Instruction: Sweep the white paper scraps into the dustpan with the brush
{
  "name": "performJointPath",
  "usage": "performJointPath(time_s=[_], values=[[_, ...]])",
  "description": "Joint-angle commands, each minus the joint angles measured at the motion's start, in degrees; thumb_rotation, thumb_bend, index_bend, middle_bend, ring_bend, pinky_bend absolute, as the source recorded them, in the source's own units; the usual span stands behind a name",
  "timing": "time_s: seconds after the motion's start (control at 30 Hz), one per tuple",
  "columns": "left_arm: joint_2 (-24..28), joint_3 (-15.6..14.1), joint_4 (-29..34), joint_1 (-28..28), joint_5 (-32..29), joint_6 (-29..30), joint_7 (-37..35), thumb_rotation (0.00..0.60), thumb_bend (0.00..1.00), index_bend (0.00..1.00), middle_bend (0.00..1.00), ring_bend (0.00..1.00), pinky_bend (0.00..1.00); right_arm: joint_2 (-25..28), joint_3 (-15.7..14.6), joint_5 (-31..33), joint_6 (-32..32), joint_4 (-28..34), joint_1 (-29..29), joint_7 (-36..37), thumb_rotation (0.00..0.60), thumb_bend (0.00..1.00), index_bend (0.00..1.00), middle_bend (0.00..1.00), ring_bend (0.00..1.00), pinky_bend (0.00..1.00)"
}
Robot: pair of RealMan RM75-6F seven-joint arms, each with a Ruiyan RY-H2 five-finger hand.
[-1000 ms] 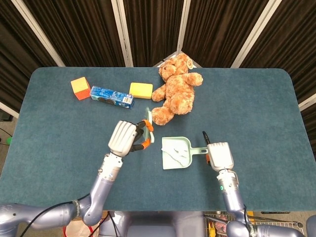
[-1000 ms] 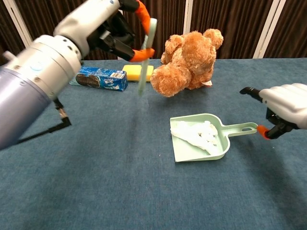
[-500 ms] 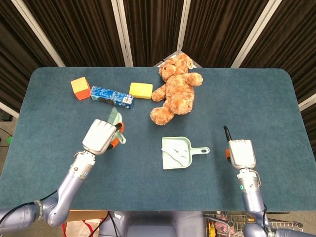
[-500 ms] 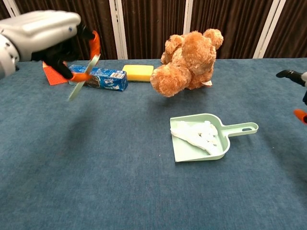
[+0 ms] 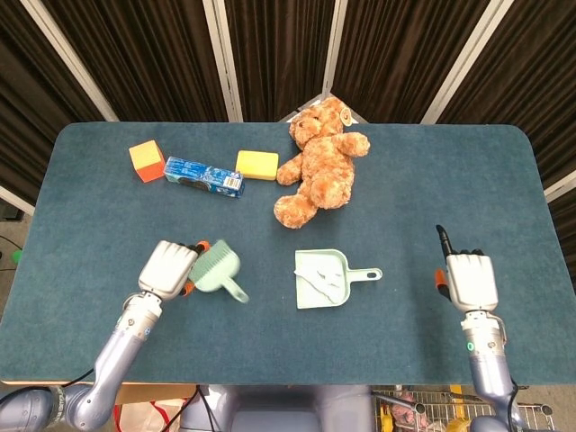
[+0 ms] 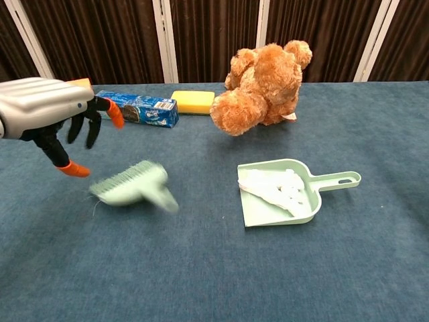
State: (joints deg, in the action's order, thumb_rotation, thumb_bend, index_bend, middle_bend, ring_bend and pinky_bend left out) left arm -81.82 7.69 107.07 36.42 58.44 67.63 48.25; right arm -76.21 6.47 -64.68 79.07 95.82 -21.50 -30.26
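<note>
Evenly and brightly lit from overhead, with only soft shadows and no glare. Sharp throughout, except motion blur on the brush [image 6: 134,186] at left of the chest view.

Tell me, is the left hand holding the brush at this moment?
No. In the chest view the left hand has its fingers spread, and the brush lies apart from it.
</note>
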Motion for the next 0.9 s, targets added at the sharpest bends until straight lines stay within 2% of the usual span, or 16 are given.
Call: performJointPath(time_s=[0.03,0.1,0.17,0.3,0.37,0.4,0.43,0.47,0.53,0.63,0.8,0.9], values=[[0.6,0.0,1.3,-0.5,0.3,1.3,-1.6,0.6,0.01,0.0,0.01,0.07,0.12,1.2,0.1,-0.3,-0.1,0.0,1.0,1.8,0.6,0.47,0.0,0.56,0.52,0.42],[1.1,-0.1,1.8,-1.0,1.1,2.0,-2.8,0.6,0.01,0.0,0.0,0.06,0.09,1.6,0.0,-0.4,-0.2,-0.1,1.3,2.3,0.6,0.47,0.0,0.54,0.49,0.4],[1.7,-0.2,2.5,-1.6,2.1,2.8,-4.3,0.6,0.01,0.0,0.0,0.06,0.09,2.1,-0.1,-0.8,-0.2,0.0,1.7,3.0,0.6,0.47,0.0,0.47,0.42,0.35],[4.6,-1.4,4.7,-4.3,5.4,5.5,-9.0,0.6,0.01,0.0,0.0,0.01,0.09,3.7,-1.1,-3.8,0.8,0.7,3.0,5.2,0.6,0.47,0.0,0.25,0.18,0.23],[6.6,-2.8,5.6,-6.2,8.0,7.0,-11.4,0.6,0.01,0.0,0.0,0.0,0.07,4.6,-1.8,-5.7,1.4,0.9,3.7,6.5,0.6,0.47,0.0,0.14,0.08,0.17],[9.3,-5.7,6.3,-9.8,11.3,10.5,-13.8,0.6,0.01,0.0,0.0,0.0,0.07,5.6,-2.6,-7.9,3.1,0.8,4.8,7.3,0.6,0.47,0.0,0.07,0.03,0.14],[10.4,-7.4,6.3,-11.3,14.1,12.0,-15.4,0.6,0.01,0.0,0.0,0.0,0.06,6.0,-3.0,-8.9,3.7,0.7,5.3,8.0,0.6,0.47,0.0,0.03,0.01,0.11],[11.7,-9.9,5.1,-13.6,18.7,14.1,-18.2,0.6,0.01,0.0,0.0,0.0,0.05,6.5,-3.5,-10.1,4.4,0.4,6.0,9.3,0.6,0.47,0.0,0.01,0.0,0.09],[12.6,-12.7,2.2,-16.6,23.6,17.4,-22.0,0.6,0.01,0.0,0.0,0.0,0.05,7.2,-4.2,-11.5,5.6,0.3,7.2,10.5,0.6,0.47,0.0,0.0,0.0,0.05],[13.1,-14.8,-0.7,-19.6,27.7,20.7,-26.2,0.6,0.01,0.0,0.0,0.0,0.05,8.0,-4.8,-13.4,7.2,0.6,8.5,11.8,0.6,0.47,0.0,0.0,0.0,0.02],[14.5,-16.6,-4.4,-24.0,31.6,25.7,-31.7,0.6,0.01,0.0,0.0,0.0,0.02,9.3,-6.2,-17.1,11.1,0.5,11.5,13.8,0.6,0.47,0.0,0.0,0.0,0.0],[14.5,-16.4,-8.9,-26.0,34.0,28.9,-32.3,0.6,0.01,0.0,0.0,0.0,0.0,9.4,-6.8,-18.9,13.1,-0.9,13.2,15.8,0.6,0.47,0.0,0.0,0.0,0.0]])
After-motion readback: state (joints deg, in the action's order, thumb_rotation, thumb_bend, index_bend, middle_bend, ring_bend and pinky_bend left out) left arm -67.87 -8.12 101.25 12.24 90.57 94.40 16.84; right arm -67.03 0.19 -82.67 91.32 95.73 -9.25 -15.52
